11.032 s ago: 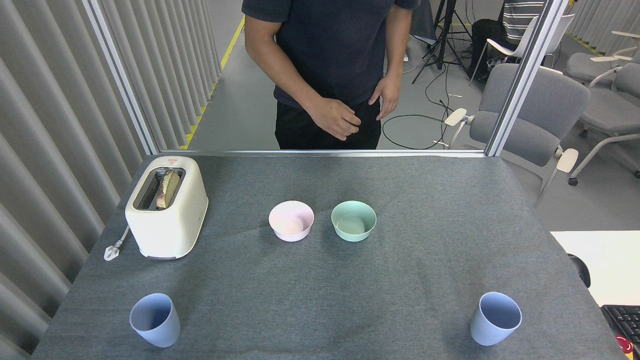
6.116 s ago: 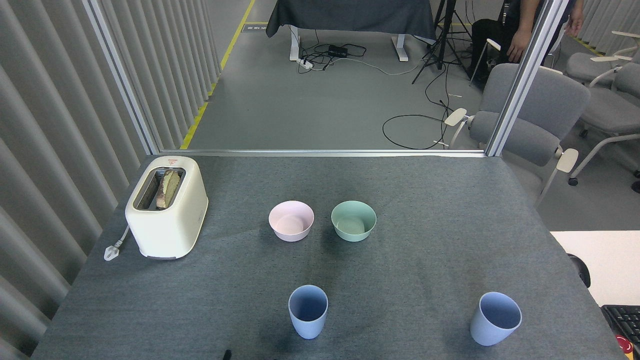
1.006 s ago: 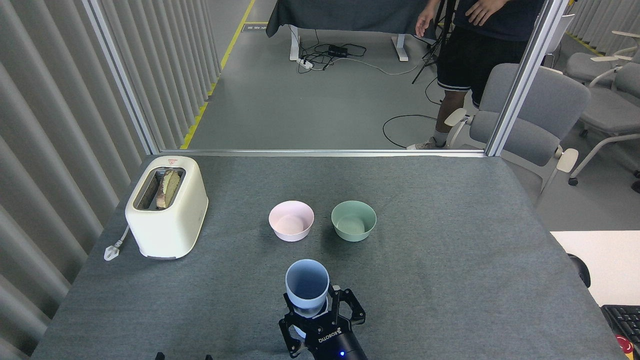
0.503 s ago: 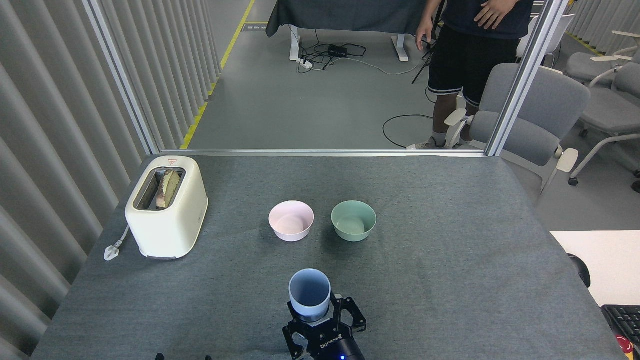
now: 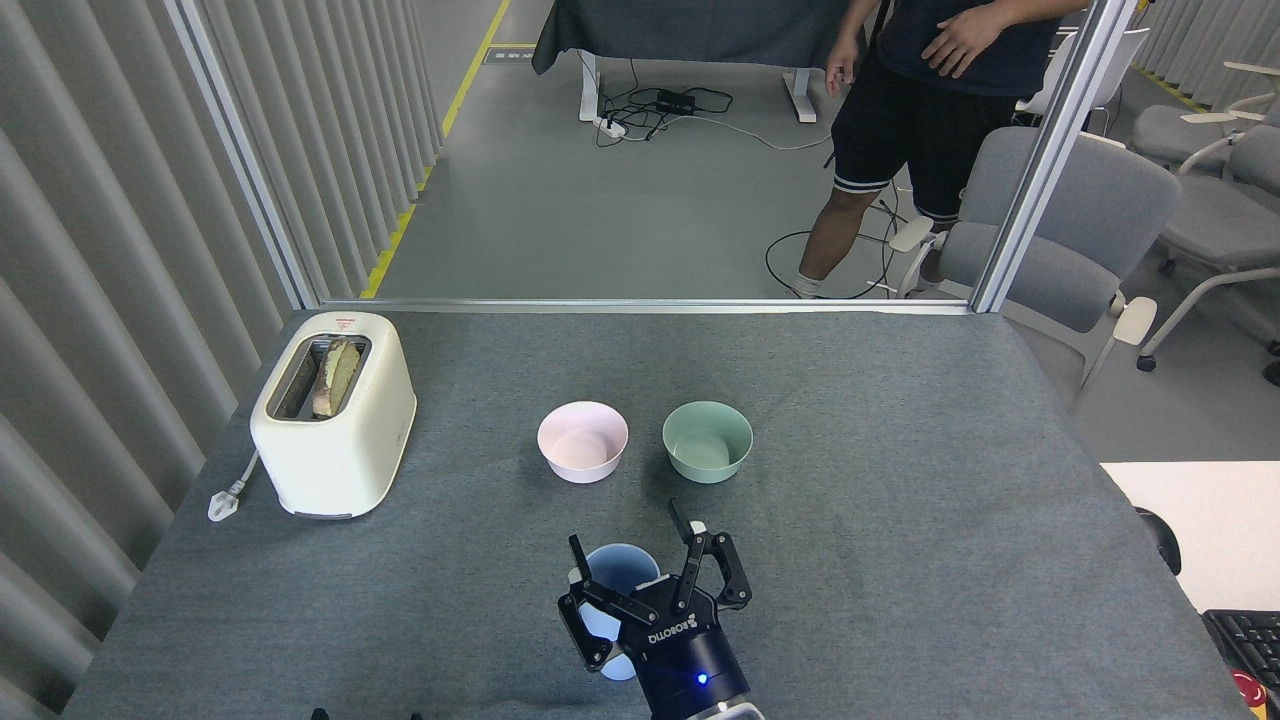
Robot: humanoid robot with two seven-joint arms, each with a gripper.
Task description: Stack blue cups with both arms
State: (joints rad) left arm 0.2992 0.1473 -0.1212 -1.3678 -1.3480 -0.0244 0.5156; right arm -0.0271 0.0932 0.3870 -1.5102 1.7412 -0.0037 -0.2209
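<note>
One blue cup (image 5: pixel 612 572) stands upright near the table's front centre. Its rim shows between black fingers, and a bit of its base (image 5: pixel 620 668) shows lower down. I see a single rim, so I cannot tell whether another cup sits nested in it. My right gripper (image 5: pixel 640 562), black with white lettering and a small blue light, comes in from the bottom edge. It is open, its fingers spread on both sides of the cup's rim. Two small dark tips (image 5: pixel 318 712) at the bottom edge left of it may belong to my left gripper, too little to read.
A pink bowl (image 5: pixel 582 441) and a mint-green bowl (image 5: pixel 707 441) sit side by side just beyond the cup. A cream toaster (image 5: pixel 333 412) with bread stands at the left. A person (image 5: pixel 910 110) stands past the table's far edge, near grey chairs (image 5: pixel 1060 230).
My right gripper has gone from shut on the blue cup to open, fingers spread wide. The cup sits lower than a second ago. The person behind has stepped left.
</note>
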